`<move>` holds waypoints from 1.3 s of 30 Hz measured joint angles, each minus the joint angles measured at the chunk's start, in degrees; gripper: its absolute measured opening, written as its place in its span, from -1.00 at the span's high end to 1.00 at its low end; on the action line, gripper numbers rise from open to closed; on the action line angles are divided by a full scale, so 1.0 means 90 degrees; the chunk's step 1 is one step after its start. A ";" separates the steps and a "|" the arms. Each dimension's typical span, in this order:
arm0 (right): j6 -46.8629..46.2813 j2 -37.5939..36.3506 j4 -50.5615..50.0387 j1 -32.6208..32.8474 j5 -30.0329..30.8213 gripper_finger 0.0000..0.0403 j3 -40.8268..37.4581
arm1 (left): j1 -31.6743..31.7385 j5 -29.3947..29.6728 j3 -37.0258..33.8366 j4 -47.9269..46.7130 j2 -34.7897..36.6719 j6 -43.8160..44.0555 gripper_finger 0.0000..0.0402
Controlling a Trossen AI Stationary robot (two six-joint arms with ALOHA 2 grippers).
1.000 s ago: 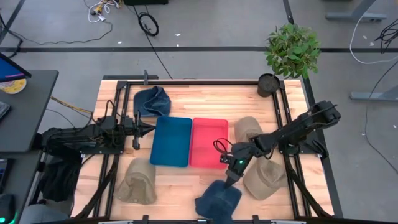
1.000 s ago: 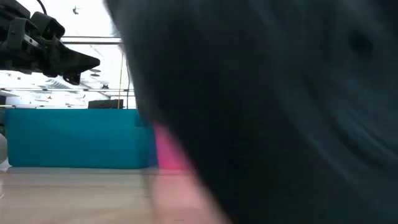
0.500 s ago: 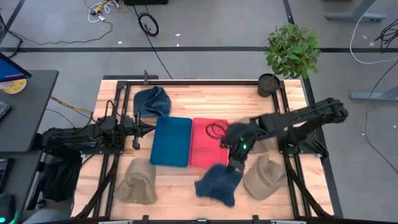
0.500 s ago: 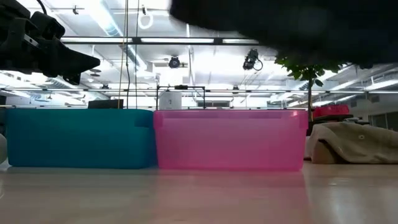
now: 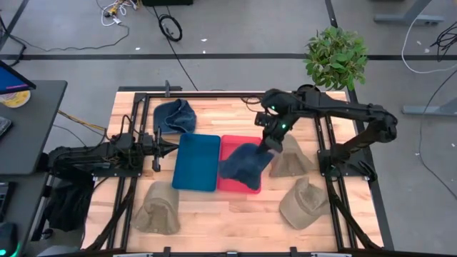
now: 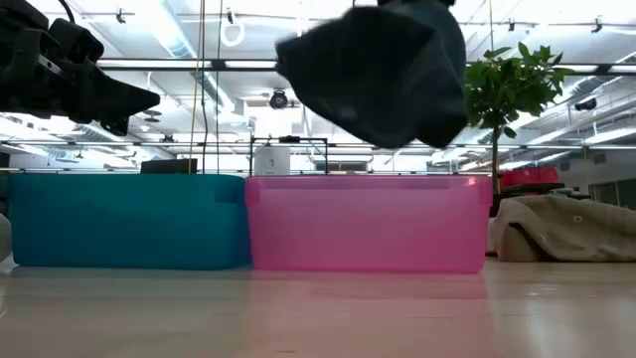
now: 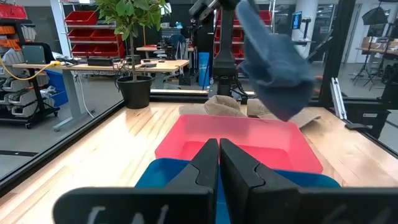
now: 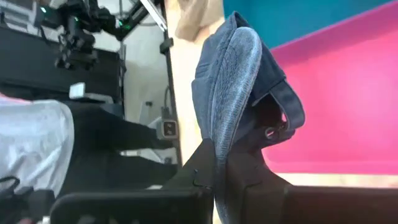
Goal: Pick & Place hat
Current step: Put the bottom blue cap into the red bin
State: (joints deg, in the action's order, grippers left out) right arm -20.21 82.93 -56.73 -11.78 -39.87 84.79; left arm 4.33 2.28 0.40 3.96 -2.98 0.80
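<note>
blue hat [image 5: 243, 163] — right jaws clamped on it | over red bin [image 5: 232, 146] | blue bin [image 5: 196, 161] beside

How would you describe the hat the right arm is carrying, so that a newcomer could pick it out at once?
Start at the two bins side by side mid-table and find the red bin. Hanging in the air above it, pinched in the right gripper, is the blue hat. The other blue hat lies on the table beyond the blue bin, and the three remaining hats are tan.
</note>
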 joint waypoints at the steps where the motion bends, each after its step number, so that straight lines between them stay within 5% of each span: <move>1: 0.0190 0.0056 -0.0111 -0.0116 -0.0079 0.95 0.0000 | 0.0001 -0.0002 -0.0002 -0.0001 0.0000 0.0002 0.92; 16: 0.2406 0.1221 -0.0744 -0.0652 -0.0314 0.95 -0.0002 | 0.0000 0.0000 -0.0002 -0.0002 0.0000 0.0002 0.92; 30: 0.2679 0.2066 -0.0336 -0.0378 -0.0858 0.96 -0.0005 | 0.0000 -0.0002 -0.0001 -0.0002 0.0000 0.0002 0.92; 39: 0.2926 0.2658 -0.0197 -0.0444 -0.0582 0.96 -0.0005 | 0.0000 0.0000 -0.0001 0.0001 0.0000 0.0002 0.92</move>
State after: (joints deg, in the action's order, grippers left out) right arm 6.13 106.85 -58.51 -15.77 -45.11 84.75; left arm 4.33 2.28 0.40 3.97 -2.98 0.82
